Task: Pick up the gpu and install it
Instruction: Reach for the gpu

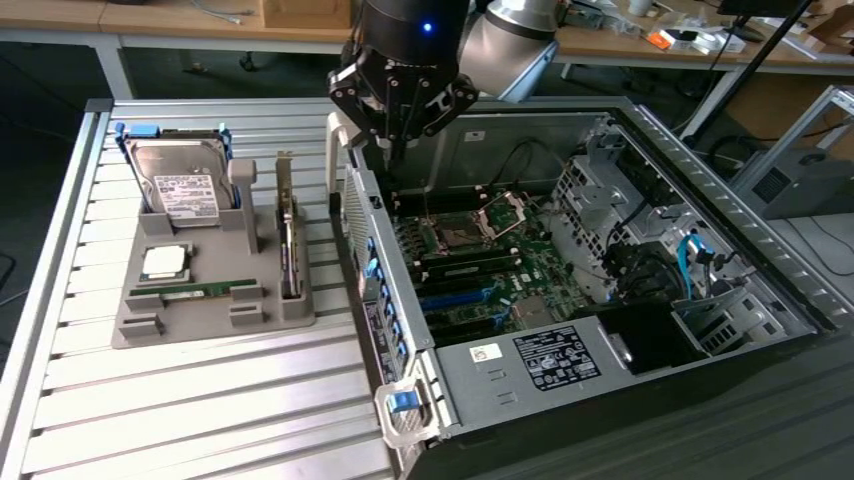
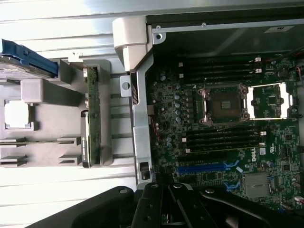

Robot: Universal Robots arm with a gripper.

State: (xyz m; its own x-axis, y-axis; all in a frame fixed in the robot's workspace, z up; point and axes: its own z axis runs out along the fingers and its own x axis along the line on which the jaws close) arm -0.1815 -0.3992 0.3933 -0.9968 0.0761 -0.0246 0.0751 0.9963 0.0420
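In the exterior view, your silver-and-black robot arm [image 1: 514, 45] comes in from the far side of the scene, with its black wrist turned straight down. The tool [image 1: 391, 148] hangs over the open black-and-silver computer case [image 1: 534, 365], above the case wall on the exterior view's left and near the far corner. Its fingers are pressed together into one narrow point, and you can see nothing between them.

The gpu [image 1: 287, 240], a thin flat card with a dark board and a silver end bracket, stands on its long edge in a slot of the grey plastic holder tray [image 1: 200, 325]. That slot is on the tray's side nearest the case. The gpu is apart from the tool and nothing touches it. To its left in this view, a silver hard drive with a white label [image 1: 180, 185] leans upright in the same tray. Tray and case rest side by side on the slatted metal surface [image 1: 200, 410].

In the wrist view, you look down past the tool [image 2: 164, 202], whose black linkages are drawn in close together. The gpu [image 2: 92, 114] shows edge-on, with a green board edge and a dark cooler, seated in the grey tray [image 2: 47, 92] just beside the case wall. Inside the case lies the green motherboard [image 2: 171, 114], with an open silver processor socket [image 2: 223, 102] and a blue expansion slot [image 2: 202, 167].
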